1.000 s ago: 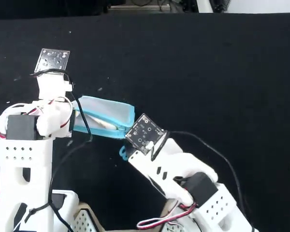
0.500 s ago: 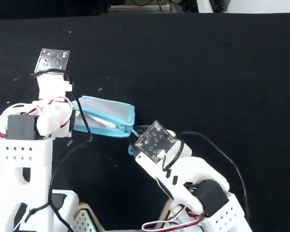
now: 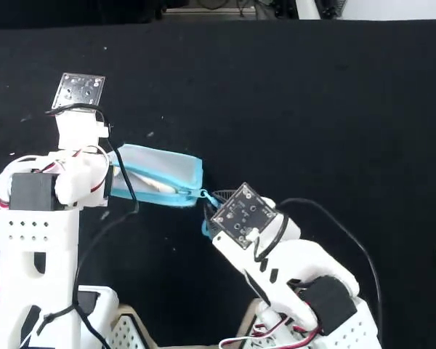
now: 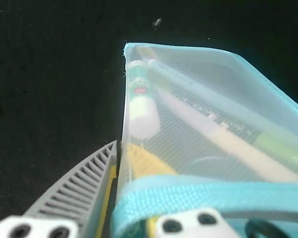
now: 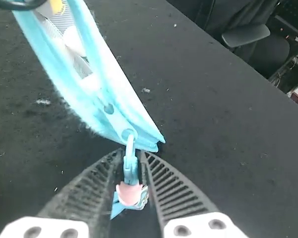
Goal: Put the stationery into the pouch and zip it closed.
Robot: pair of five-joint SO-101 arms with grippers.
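1. Pouch (image 3: 156, 174): at the left half of the counter (image 3: 312, 109). Its long axis runs from the left jaws at one short end to the right jaws at the other.
2. Left jaws: clamped on the pouch's end hem. A pen (image 4: 213, 131) lies slantwise inside and a glue stick (image 4: 141, 106) lies across, along the short end.
3. Right jaws: closed on the zip pull (image 5: 129, 166), which extends straight out from the pouch's far corner.
4. Judgement: the slider sits at that corner, so the zip is probably at or near the start of its closing travel.

White arms (image 3: 36, 240), black servos (image 3: 30, 190), black cables (image 3: 125, 178), grey ribbed right claw (image 5: 132, 154)
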